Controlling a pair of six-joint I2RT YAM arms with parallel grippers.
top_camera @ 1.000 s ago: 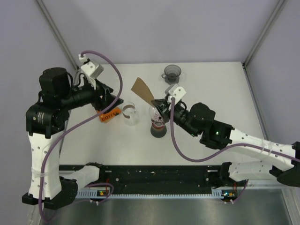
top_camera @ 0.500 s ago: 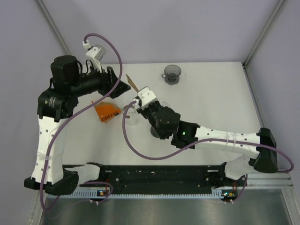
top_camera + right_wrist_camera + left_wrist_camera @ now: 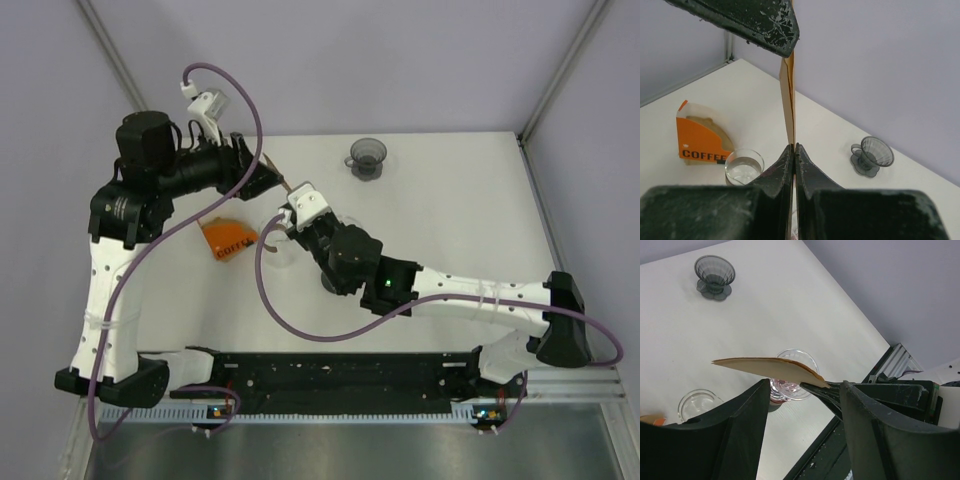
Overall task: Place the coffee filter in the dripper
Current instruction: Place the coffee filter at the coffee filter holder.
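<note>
Over the white table (image 3: 450, 200) both arms have changed station within the last second. The right arm (image 3: 450, 290), which had been holding the coffee filter above the clear glass vessel (image 3: 792, 375) near the table's middle, now reaches across toward the left. The left arm (image 3: 150, 190) has lifted away from the orange filter box (image 3: 225, 240) to meet it. This looks like a hand-over or an attempt to spread the folded paper, not yet a delivery. The grey dripper (image 3: 367, 156) sits alone near the far edge, well apart from both tools. The left gripper (image 3: 802, 390) stands with its jaws spread, the filter's free part lying across their mouth; whether either finger touches the paper cannot be told. The right gripper (image 3: 794, 146) is pressed together, pinching the filter's narrow end. The coffee filter (image 3: 770, 369) is held in the air above the left-centre of the table, over the vessel and near a small drinking glass (image 3: 697, 402). It is folded flat and appears from above as a thin brown strip. Its long axis runs from the pinched end out toward the far-left corner. The wide end therefore points away from the dripper, so I judge it must be opened and swung round toward the far edge.
</note>
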